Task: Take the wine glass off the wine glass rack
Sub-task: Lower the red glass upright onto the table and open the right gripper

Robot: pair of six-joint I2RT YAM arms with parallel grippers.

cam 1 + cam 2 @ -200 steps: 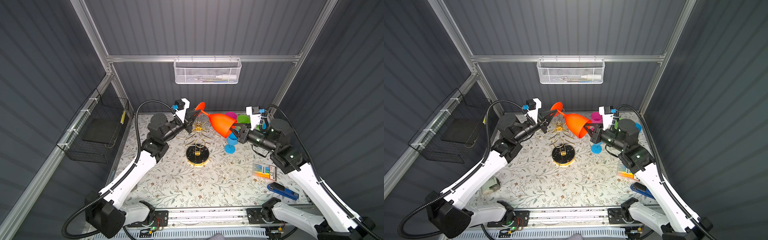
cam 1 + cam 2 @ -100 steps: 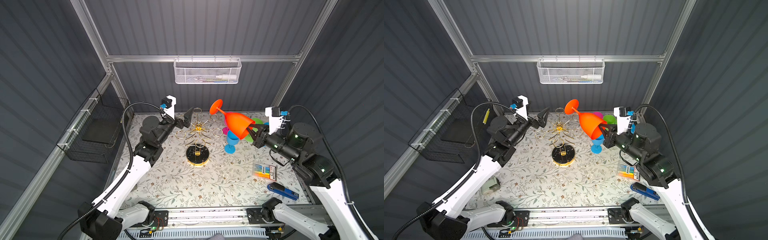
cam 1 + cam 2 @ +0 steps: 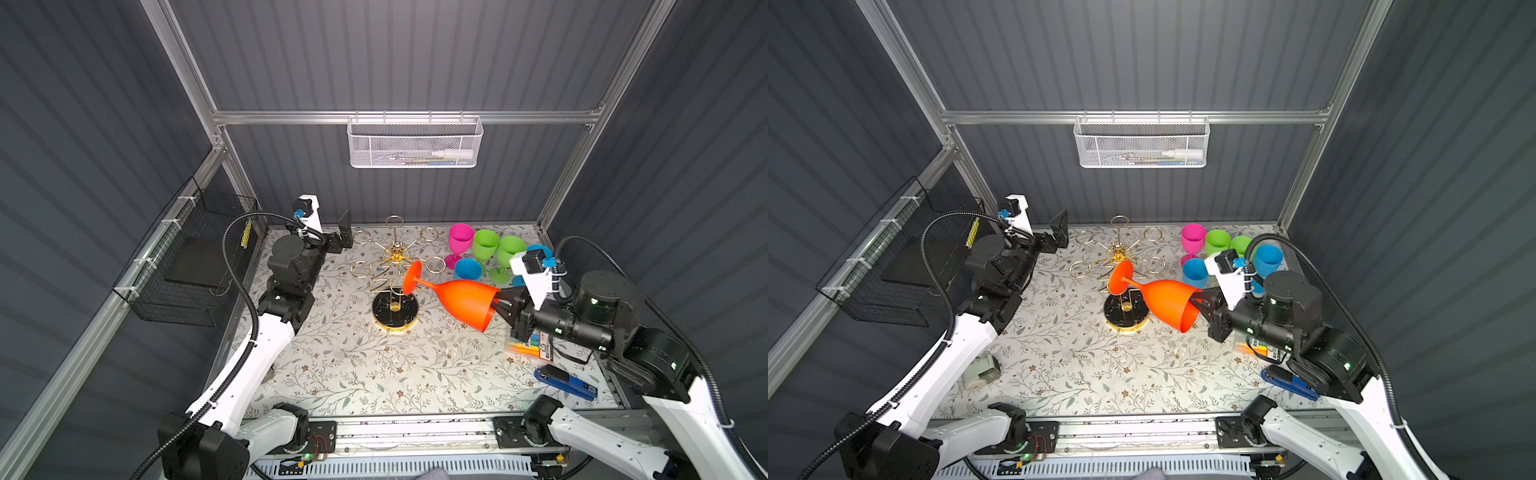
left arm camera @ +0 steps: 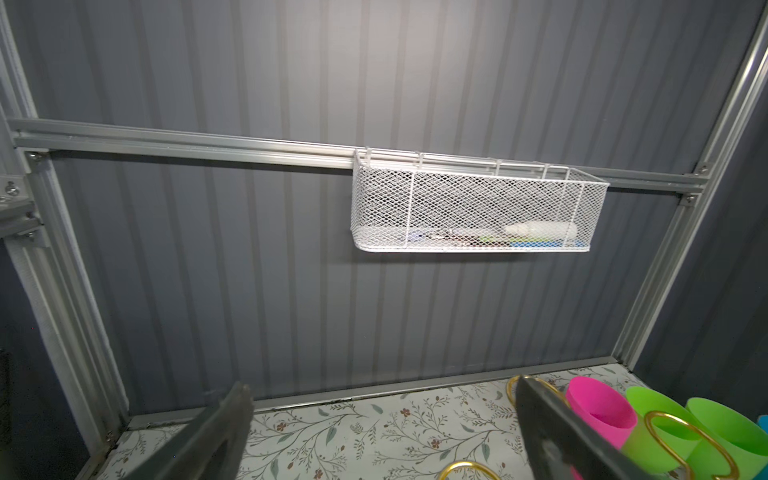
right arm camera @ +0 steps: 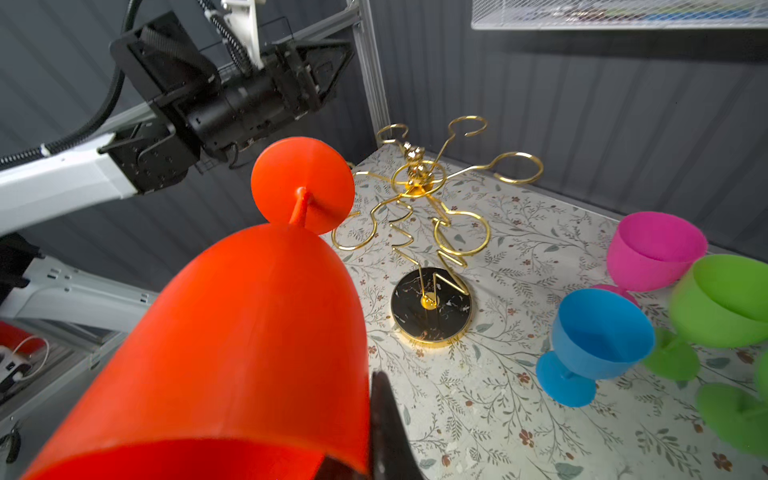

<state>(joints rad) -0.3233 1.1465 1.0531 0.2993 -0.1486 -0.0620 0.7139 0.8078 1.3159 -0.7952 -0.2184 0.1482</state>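
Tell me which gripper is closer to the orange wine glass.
Right. The right gripper is shut on the rim of the orange wine glass. The left gripper is open and holds nothing, on the other side of the wine glass rack, near the back wall.

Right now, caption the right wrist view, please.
Right gripper grips an orange plastic wine glass by its rim beside the gold wire wine glass rack.

Both top views overlook the whole bench (image 3: 357, 365) from above; left wrist faces the white mesh basket (image 4: 473, 208), right wrist crowds the wine glass (image 5: 249, 332).
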